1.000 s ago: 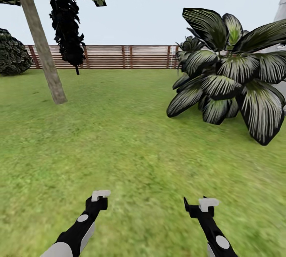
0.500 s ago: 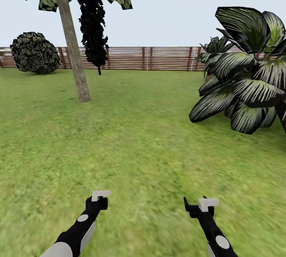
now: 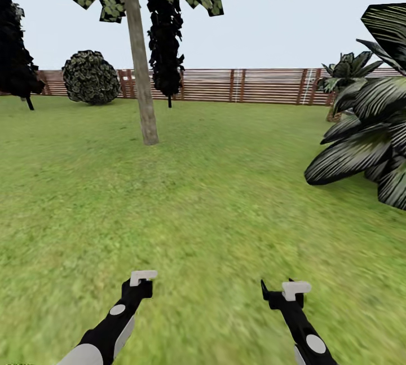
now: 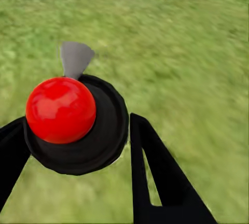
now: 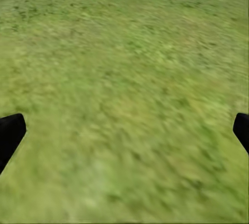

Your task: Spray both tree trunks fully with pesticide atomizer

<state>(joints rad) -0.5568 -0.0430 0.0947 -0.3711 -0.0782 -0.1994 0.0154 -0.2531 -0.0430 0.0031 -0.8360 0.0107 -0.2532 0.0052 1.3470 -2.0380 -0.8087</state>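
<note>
Left gripper [image 4: 78, 146] clamped on pesticide atomizer [image 4: 75, 123] — black round body, glossy red ball, grey nozzle. Right gripper [image 5: 124, 130] spread wide over grass [image 3: 214, 196]. Farther off, mottled grey-brown tree trunk [image 3: 141, 71] — wooden fence [image 3: 248, 86] behind.

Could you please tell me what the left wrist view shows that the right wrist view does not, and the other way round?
Left wrist view: the pesticide atomizer, a black round body with a bright red ball and a small grey tip, sits between the left gripper's black fingers. Right wrist view: the right gripper's fingertips stand wide apart at the picture's edges with nothing between them. Both views look down on blurred green grass.
</note>
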